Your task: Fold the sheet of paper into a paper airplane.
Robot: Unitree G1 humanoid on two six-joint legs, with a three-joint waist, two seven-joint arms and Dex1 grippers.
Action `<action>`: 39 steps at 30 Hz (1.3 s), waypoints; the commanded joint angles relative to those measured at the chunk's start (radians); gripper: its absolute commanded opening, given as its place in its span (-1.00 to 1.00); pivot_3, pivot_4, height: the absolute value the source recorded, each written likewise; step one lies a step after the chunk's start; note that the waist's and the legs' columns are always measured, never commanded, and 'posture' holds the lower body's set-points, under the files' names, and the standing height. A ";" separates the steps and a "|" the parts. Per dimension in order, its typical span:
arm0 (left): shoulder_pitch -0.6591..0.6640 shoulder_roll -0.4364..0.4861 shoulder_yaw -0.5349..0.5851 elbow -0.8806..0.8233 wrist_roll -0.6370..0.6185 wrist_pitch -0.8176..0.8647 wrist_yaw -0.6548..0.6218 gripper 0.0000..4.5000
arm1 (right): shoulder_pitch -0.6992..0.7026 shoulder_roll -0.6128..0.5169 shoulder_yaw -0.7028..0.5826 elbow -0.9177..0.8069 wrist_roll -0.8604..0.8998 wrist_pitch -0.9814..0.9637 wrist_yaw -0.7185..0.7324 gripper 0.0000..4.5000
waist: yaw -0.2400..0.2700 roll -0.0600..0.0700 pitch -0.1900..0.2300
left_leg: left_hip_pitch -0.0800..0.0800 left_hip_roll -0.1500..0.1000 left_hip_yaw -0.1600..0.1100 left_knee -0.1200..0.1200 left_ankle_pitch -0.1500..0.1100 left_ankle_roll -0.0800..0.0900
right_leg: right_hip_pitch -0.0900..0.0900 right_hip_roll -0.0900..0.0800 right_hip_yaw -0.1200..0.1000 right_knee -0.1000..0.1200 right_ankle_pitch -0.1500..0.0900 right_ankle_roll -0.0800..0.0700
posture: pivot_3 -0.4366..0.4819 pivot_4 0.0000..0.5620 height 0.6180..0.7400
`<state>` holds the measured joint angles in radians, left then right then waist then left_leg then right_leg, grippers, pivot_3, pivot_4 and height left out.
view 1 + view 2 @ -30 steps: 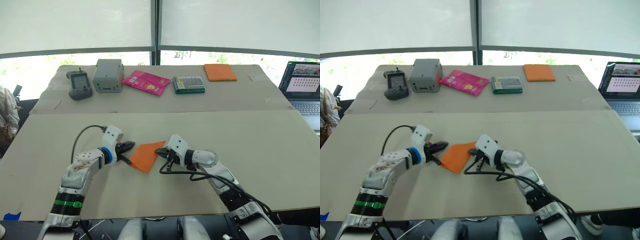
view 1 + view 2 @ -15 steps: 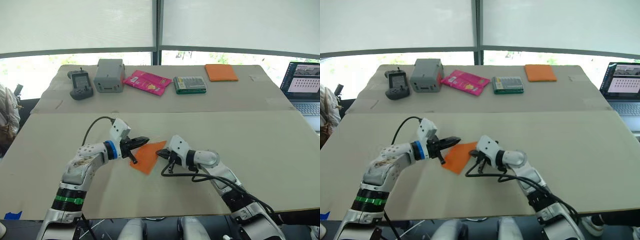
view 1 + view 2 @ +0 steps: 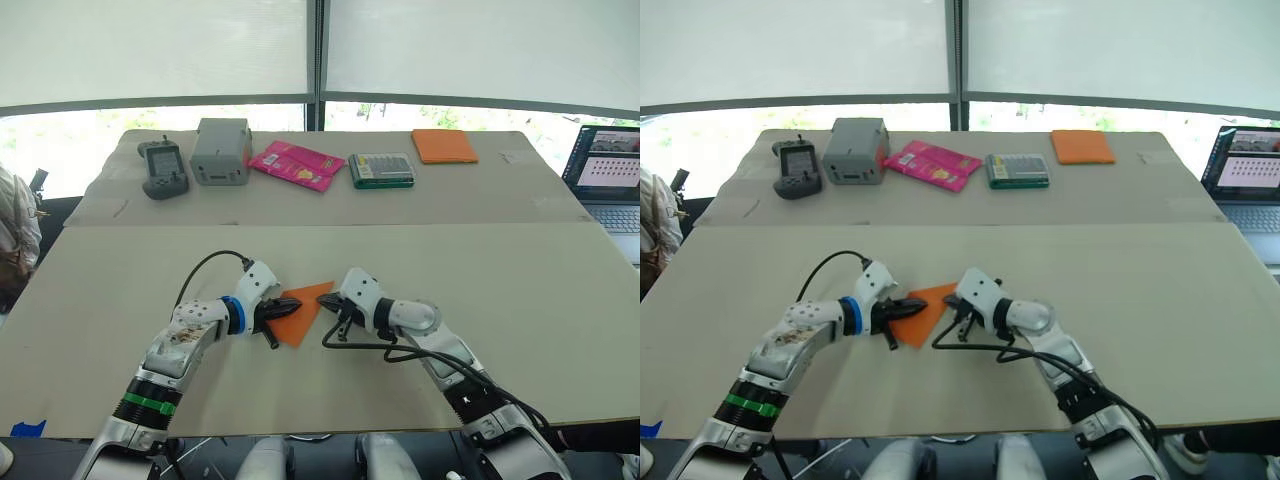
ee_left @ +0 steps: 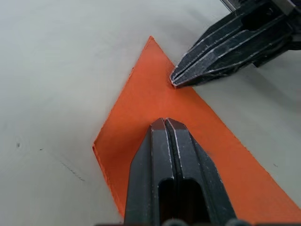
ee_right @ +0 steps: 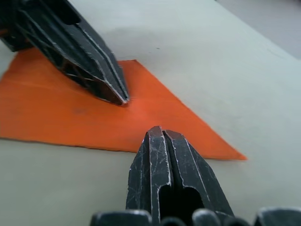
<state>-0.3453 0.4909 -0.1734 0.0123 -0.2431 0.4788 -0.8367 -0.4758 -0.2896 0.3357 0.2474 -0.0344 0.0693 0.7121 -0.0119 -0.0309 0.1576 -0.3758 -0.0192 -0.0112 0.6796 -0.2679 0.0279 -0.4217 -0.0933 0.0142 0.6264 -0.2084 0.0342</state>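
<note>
A robotics lab or office is hosting the session, with cardboard-covered tables (image 3: 560, 290) sitting under shaded windows (image 3: 150, 50) and carrying a handheld controller (image 3: 161, 168), a grey box (image 3: 220, 150) and an open laptop (image 3: 605, 172).

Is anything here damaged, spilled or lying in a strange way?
Nothing stands out. The sheet of paper lies flat and untorn on the table, with both the left gripper and the right gripper shut, tips pressing on it.
</note>
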 commanded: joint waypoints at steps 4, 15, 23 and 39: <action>0.019 0.004 -0.015 0.002 0.016 0.004 -0.005 -0.99 | -0.092 -0.010 -0.055 0.180 -0.020 -0.096 -0.044 -1.00 | -0.001 0.000 0.000 | 0.001 0.000 0.000 0.000 0.000 0.000 | 0.000 0.000 0.000 0.000 0.000 0.000 | -0.05 -0.47 1.00; -0.003 -0.005 -0.005 0.026 0.014 0.019 0.000 -0.99 | -0.037 0.009 -0.027 0.153 -0.002 -0.173 0.032 -1.00 | -0.001 0.000 0.000 | 0.002 0.001 0.000 0.000 0.000 0.000 | 0.001 0.000 0.001 0.001 0.000 0.000 | -0.05 -0.47 1.00; -0.013 -0.012 -0.006 0.034 0.007 0.042 -0.008 -0.99 | 0.039 -0.014 0.033 0.033 -0.051 -0.169 0.096 -1.00 | -0.001 0.000 0.000 | 0.003 0.001 0.000 -0.001 0.000 0.000 | 0.002 0.000 0.001 0.001 0.000 0.000 | -0.05 -0.47 1.00; -0.010 0.000 -0.001 0.032 0.000 0.070 -0.023 -0.99 | 0.084 -0.033 0.221 -0.248 -0.033 0.226 0.322 -1.00 | -0.001 0.001 -0.002 | 0.004 0.001 0.000 -0.001 0.000 0.000 | 0.003 0.001 0.000 0.000 0.000 0.000 | -0.05 -0.47 1.00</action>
<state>-0.3616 0.4804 -0.1586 0.0302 -0.2548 0.5295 -0.8539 -0.4232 -0.3215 0.4923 -0.0180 -0.0784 0.2501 0.9802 -0.0131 -0.0300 0.1559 -0.3716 -0.0185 -0.0108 0.6789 -0.2680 0.0281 -0.4191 -0.0922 0.0147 0.6268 -0.2087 0.0342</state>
